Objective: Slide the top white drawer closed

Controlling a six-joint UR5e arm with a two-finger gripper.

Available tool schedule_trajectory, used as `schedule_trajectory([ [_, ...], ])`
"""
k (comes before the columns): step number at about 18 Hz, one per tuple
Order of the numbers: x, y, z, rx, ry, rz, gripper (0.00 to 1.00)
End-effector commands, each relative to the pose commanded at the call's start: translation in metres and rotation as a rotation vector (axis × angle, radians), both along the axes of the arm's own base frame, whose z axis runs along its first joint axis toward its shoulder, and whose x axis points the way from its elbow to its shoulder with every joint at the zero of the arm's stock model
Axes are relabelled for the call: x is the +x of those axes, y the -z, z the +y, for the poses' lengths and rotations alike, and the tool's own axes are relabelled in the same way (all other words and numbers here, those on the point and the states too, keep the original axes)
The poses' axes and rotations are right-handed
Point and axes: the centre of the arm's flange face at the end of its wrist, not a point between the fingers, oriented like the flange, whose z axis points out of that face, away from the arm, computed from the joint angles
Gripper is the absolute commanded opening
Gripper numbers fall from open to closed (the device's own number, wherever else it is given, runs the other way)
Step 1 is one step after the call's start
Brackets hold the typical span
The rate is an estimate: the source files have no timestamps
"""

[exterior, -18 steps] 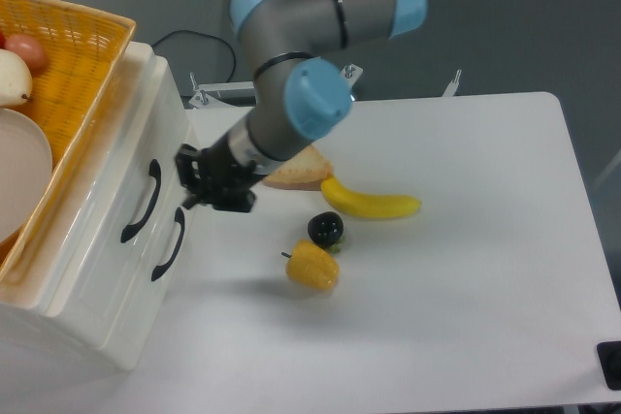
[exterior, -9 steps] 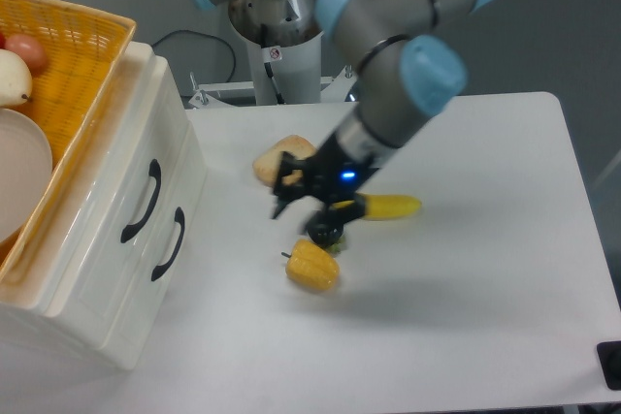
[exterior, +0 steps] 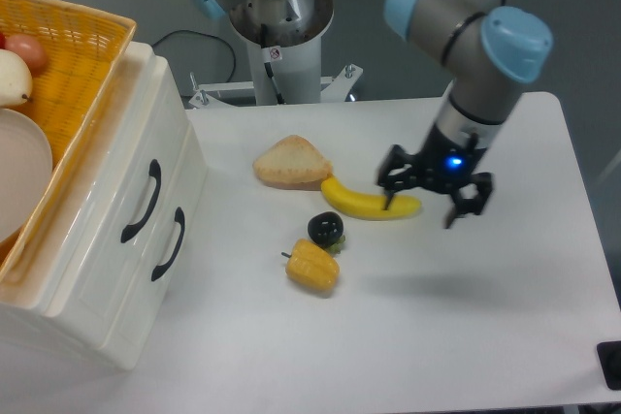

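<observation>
The white cabinet stands at the left, and its top white drawer (exterior: 126,181) sits flush with the cabinet front, its black curved handle (exterior: 142,202) facing the table. The lower drawer front with its own black handle (exterior: 169,244) is flush below it. My gripper (exterior: 421,203) hangs far to the right, above the right end of the banana, well away from the cabinet. Its fingers (exterior: 390,192) are spread apart and hold nothing.
A yellow wicker basket (exterior: 68,94) with a white plate and fruit sits on the cabinet top. On the table lie a bread slice (exterior: 289,163), a banana (exterior: 367,205), a dark round fruit (exterior: 326,229) and a yellow bell pepper (exterior: 312,266).
My gripper has pulled away from the drawer fronts and swung right across the table, past the bread and dark fruit, to above the banana's right end. The drawers have not moved.
</observation>
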Motion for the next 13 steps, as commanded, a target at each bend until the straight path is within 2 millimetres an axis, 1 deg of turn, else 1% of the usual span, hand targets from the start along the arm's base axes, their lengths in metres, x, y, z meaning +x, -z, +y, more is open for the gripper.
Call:
schedule_trajectory([
  [2, -0.019, 0.004, -0.018, -0.027, 0.103, 0.050, 1.00],
  [3, -0.026, 0.008, -0.026, -0.046, 0.146, 0.061, 1.00],
  [4, -0.030, 0.014, -0.030, -0.084, 0.189, 0.076, 1.00],
  [7, -0.050, 0.035, -0.044, -0.208, 0.291, 0.116, 1.00],
  [8, -0.059, 0.043, -0.052, -0.215, 0.316, 0.118, 1.00],
  [10, -0.075, 0.051, -0.061, -0.221, 0.352, 0.129, 1.00],
  [12, -0.088, 0.052, -0.071, -0.224, 0.363, 0.136, 1.00],
  [13, -0.090, 0.053, -0.075, -0.225, 0.360, 0.134, 1.00],
])
